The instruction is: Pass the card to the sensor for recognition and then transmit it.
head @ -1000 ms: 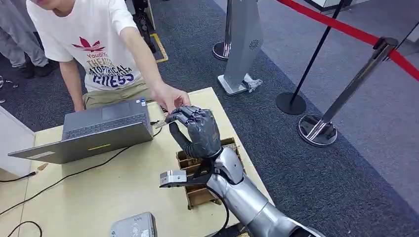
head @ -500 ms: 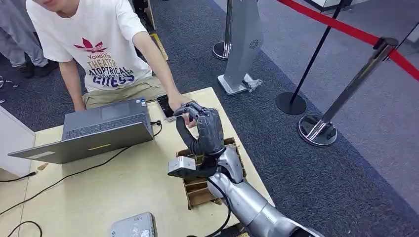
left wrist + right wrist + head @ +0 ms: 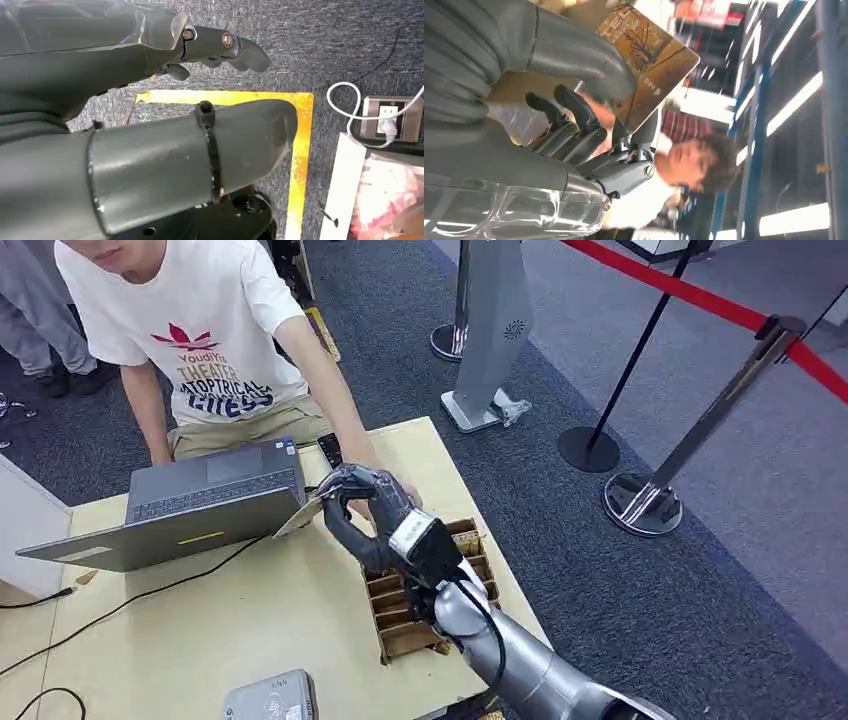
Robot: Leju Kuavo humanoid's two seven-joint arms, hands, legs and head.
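So the right robot hand [image 3: 368,508] is up over the pale wooden counter [image 3: 250,630], pinching a thin brown printed card [image 3: 300,516] between the thick grey thumb [image 3: 574,55] and the darker fingers [image 3: 574,120]. From the head camera the card sticks out of the robot hand toward the front edge of the open grey laptop [image 3: 190,505], tilted, lifted off the counter. In the wrist camera you can see the card [image 3: 649,60] face pretty well: brownish artwork with a tree-like drawing and some small print, thumb pressed on one side, fingers behind it.

A person in a white printed t-shirt [image 3: 185,340] is leaning over the far side of the counter, one arm reaching down right behind the robot hand; their hand is mostly hidden by it, so can't tell if they're touching the card.

Under the robot's wrist sits a brown cardboard slotted holder [image 3: 410,615]. A grey rounded sensor device [image 3: 270,698] lies at the near edge of the counter, well apart from the card.

The left robot hand [image 3: 210,45] hangs over dark carpet with a yellow floor marking [image 3: 300,145], fingers loosely apart, holding nothing.
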